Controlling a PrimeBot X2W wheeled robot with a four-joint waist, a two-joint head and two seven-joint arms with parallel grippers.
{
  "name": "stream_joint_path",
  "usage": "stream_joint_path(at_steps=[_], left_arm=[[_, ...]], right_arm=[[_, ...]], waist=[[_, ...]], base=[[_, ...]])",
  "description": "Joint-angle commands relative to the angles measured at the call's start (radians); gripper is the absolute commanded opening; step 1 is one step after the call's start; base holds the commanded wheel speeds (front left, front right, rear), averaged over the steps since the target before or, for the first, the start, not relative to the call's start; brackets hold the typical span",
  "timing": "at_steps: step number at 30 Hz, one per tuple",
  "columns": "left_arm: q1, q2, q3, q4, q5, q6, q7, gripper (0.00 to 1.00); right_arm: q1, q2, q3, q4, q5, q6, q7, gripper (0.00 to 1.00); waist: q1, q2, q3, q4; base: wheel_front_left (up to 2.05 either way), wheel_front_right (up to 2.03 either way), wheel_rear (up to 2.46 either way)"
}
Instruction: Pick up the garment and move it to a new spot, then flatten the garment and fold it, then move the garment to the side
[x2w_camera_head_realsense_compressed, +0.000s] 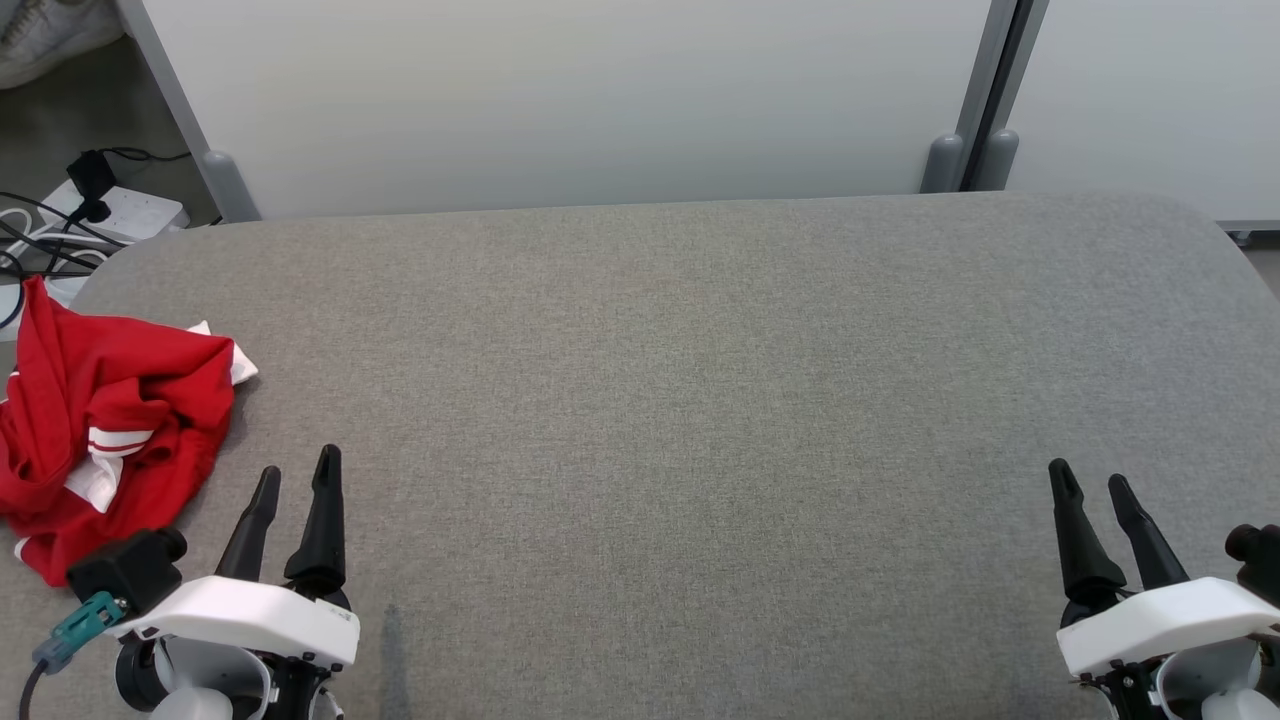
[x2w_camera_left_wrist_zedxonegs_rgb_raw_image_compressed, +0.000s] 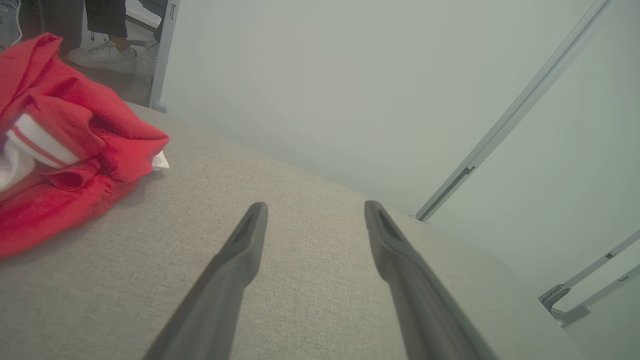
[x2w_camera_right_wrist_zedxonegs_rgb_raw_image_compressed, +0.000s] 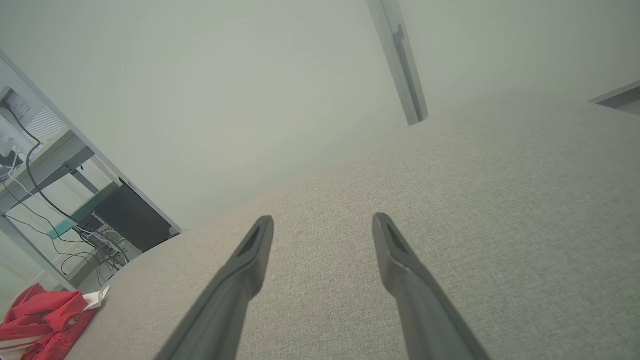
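The garment is a red piece with white trim, lying crumpled in a heap at the left edge of the grey table. It also lies at the left in the left wrist view as the garment, and low left in the right wrist view as the garment. My left gripper stands open just right of the heap, apart from it, with nothing between its fingers. Far across at the lower right, my right gripper is open and empty over bare cloth, fingers spread.
Pale partition panels with grey posts stand behind the table's far edge. A power strip with cables lies on the floor past the left corner. A person's white shoes stand on the floor beyond the garment.
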Motion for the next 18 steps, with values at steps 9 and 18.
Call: stream_joint_path(at_steps=[9, 18], left_arm=[[-0.047, 0.040, -0.002, 0.004, 0.132, 0.017, -0.042, 1.00], [-0.056, 0.051, -0.012, 0.014, 0.221, 0.028, -0.069, 1.00]], right_arm=[[-0.034, -0.026, 0.042, -0.021, -0.152, 0.006, -0.046, 1.00], [-0.037, -0.032, 0.057, -0.018, -0.253, 0.006, -0.073, 1.00]], waist=[[0.0000, 0.0000, -0.001, 0.004], [0.0000, 0.0000, -0.004, 0.004]], base=[[0.00, 0.00, 0.00], [0.00, 0.00, 0.00]])
